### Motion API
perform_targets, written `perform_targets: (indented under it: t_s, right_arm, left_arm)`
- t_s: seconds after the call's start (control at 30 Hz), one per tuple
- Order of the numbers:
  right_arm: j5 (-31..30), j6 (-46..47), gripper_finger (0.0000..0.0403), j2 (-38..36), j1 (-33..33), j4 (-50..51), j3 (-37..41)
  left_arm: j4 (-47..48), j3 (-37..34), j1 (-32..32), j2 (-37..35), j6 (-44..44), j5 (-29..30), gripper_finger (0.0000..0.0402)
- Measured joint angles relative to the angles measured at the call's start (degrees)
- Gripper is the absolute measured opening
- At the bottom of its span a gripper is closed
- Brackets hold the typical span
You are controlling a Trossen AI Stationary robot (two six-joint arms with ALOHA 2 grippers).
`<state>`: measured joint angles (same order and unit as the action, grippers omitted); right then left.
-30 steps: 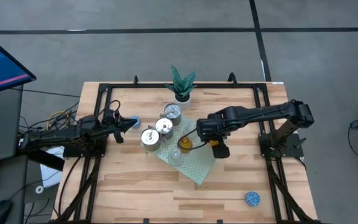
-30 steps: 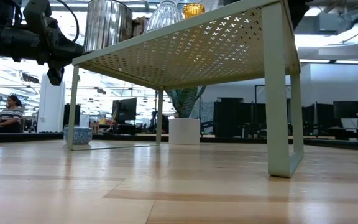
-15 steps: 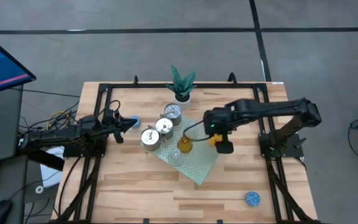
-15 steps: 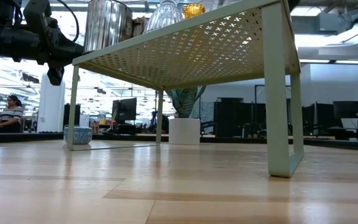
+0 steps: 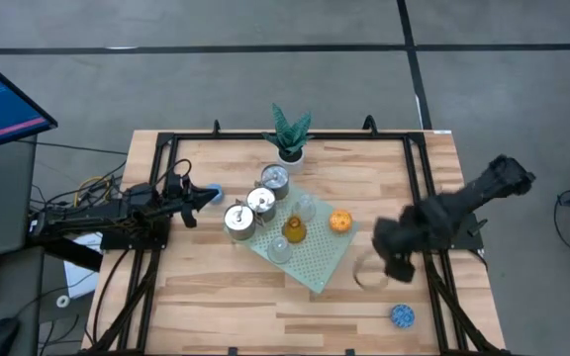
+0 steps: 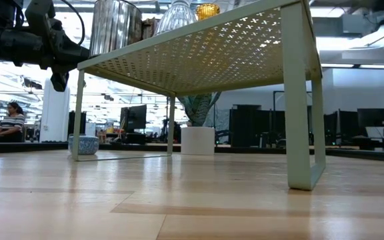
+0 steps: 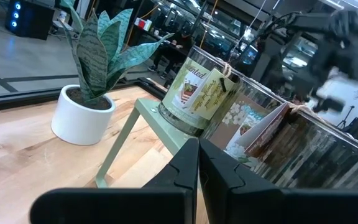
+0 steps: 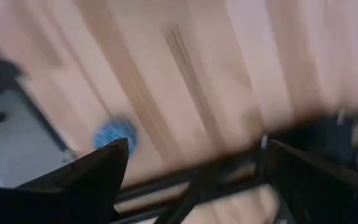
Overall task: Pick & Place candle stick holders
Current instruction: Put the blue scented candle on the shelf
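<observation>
Right hand (image 5: 396, 259): wide, holding nothing, over the bench (image 5: 216, 297) at the right of the high view, between the perforated stand's (image 5: 310, 259) edge and the lower-right blue holder (image 5: 401, 315).
Left hand (image 5: 204, 197): pinched shut at the left of the high view, empty as far as shows, beside another blue holder (image 5: 215, 190).
Holders on stand: orange holder (image 5: 340, 222) near the right corner, amber holder (image 5: 295, 229) mid-frame, silver holders (image 5: 238, 220) at the left with a clear glass one (image 5: 280, 249) just below.
Risk: the blue holder sits near the bench's lower edge; a clumsy approach could probably roll it off.
Hard to see: the right wrist view is smeared; a pale ring by the right hand cannot be identified; the low view cuts off most holders.
</observation>
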<state>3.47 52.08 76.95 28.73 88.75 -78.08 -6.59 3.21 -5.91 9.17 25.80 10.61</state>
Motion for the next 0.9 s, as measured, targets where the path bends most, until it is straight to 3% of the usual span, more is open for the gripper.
perform_targets:
  t_s: [0.13, 0.23, 0.4, 0.6, 0.9]
  right_arm:
    - [3.7, 16.2, 0.0368, -1.4, 10.9, -6.2, 8.0]
    - [5.8, 26.2, 0.0368, -1.6, 18.3, -17.4, 13.8]
    - [5.0, 36.5, 0.0368, 1.0, 27.0, -33.0, 21.1]
    - [1.7, 38.0, 0.0368, 7.2, 32.7, -41.0, 24.3]
    - [-3.8, 37.3, 0.0368, 12.9, 35.9, -45.6, 25.8]
  left_arm:
    - [0.0, 0.0, 0.0, 0.0, 0.0, 0.0, 0.0011]
    - [0.0, 0.0, 0.0, 0.0, 0.0, 0.0, 0.0011]
    - [0.0, 0.0, 0.0, 0.0, 0.0, 0.0, 0.0011]
    - [-0.3, 0.0, 0.0, 0.0, 0.0, 0.0, 0.0011]
    - [-0.4, 0.0, 0.0, 0.0, 0.0, 0.0, 0.0011]
